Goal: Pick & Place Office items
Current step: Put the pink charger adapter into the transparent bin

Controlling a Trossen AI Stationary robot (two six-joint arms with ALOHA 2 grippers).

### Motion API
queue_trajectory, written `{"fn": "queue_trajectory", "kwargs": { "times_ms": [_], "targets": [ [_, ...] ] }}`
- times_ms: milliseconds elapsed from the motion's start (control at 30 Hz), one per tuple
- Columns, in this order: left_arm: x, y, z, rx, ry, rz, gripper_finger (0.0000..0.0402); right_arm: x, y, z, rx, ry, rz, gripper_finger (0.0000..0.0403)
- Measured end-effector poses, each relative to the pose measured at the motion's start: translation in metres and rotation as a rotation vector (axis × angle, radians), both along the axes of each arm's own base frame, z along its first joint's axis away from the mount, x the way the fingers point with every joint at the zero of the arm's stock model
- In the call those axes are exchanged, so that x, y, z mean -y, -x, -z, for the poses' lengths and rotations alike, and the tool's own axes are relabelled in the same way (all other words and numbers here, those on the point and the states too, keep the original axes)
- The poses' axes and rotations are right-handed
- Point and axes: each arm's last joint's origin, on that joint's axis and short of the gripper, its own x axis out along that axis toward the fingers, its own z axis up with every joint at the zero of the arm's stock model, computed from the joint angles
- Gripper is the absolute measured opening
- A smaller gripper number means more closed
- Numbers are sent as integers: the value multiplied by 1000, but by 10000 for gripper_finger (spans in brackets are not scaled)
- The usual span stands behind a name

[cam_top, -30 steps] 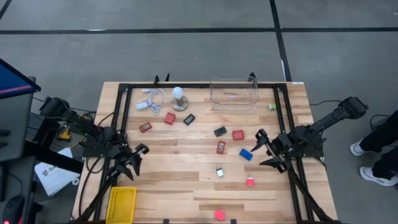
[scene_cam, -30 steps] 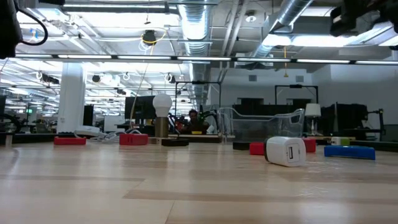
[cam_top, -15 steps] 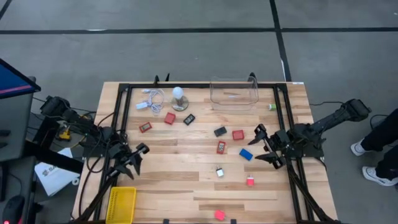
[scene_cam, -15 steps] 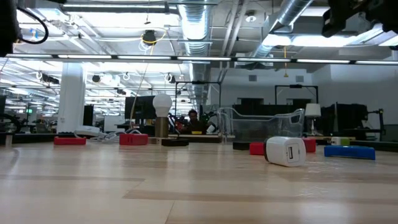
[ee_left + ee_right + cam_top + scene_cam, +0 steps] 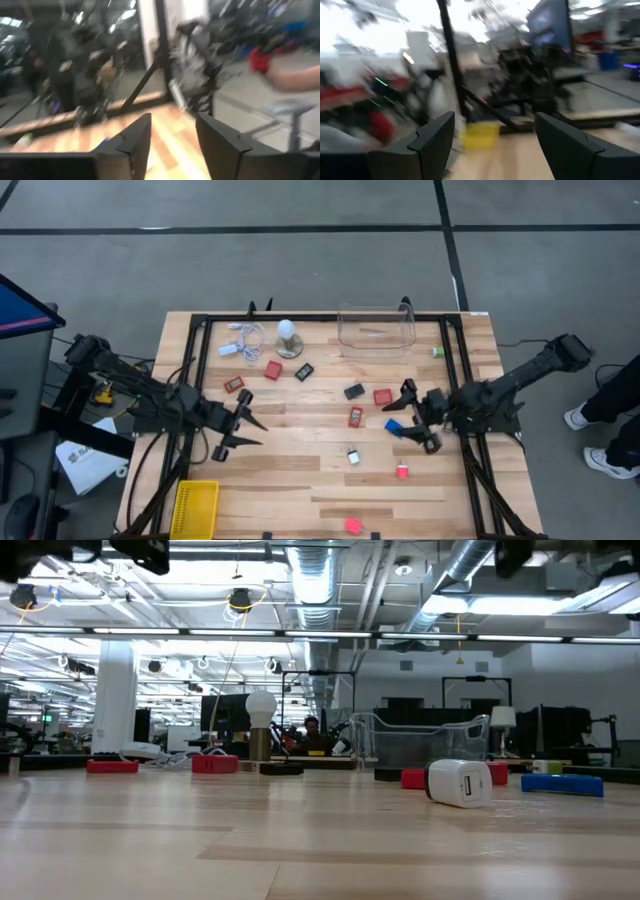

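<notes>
Small flat blocks lie scattered on the wooden table: red ones [image 5: 272, 370] [image 5: 382, 396] [image 5: 355, 416] [image 5: 402, 471], black ones [image 5: 304, 372] [image 5: 354, 391], a blue one [image 5: 395, 427] and a white one [image 5: 353, 457]. My left gripper [image 5: 245, 430] is open and empty above the table's left middle. My right gripper [image 5: 412, 416] is open and empty, high above the table. The wrist views are blurred; each shows its two fingers apart [image 5: 170, 145] [image 5: 492, 145].
A clear bin [image 5: 376, 328] stands at the far edge, a yellow basket [image 5: 195, 508] at the near left corner. A white bulb on a round base [image 5: 288, 338] and a coiled white cable [image 5: 245, 340] lie far left. A black frame [image 5: 452, 360] borders the table.
My left gripper has swung from the left edge toward the table's middle and turned to point right. My right gripper has moved from the right edge toward the blue block. The blocks have stayed where they were.
</notes>
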Motion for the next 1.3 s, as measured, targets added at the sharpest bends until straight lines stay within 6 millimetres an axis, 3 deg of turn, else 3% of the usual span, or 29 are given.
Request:
{"fn": "queue_trajectory", "kwargs": {
  "times_ms": [167,300,400,600,867,1033,1300],
  "targets": [
    [12,1,-10,7,-57,3,229,-35,-35,-36,-342,271,349,269],
    [20,8,-12,36,-131,-79,266,-59,-60,-61,-521,343,419,269],
    [24,14,-13,38,-186,-194,282,-70,-75,-67,-685,381,458,269],
    [34,23,-21,52,-211,-265,300,-74,-91,-48,-1046,334,654,269],
    [49,39,-30,69,-254,-282,301,-98,-90,1,-1215,109,840,269],
    [53,44,-31,74,-239,-276,306,-122,-77,16,-1170,-65,856,269],
    [51,46,-36,90,-207,-281,309,-141,-59,8,-1066,-323,865,269]
  ]
}}
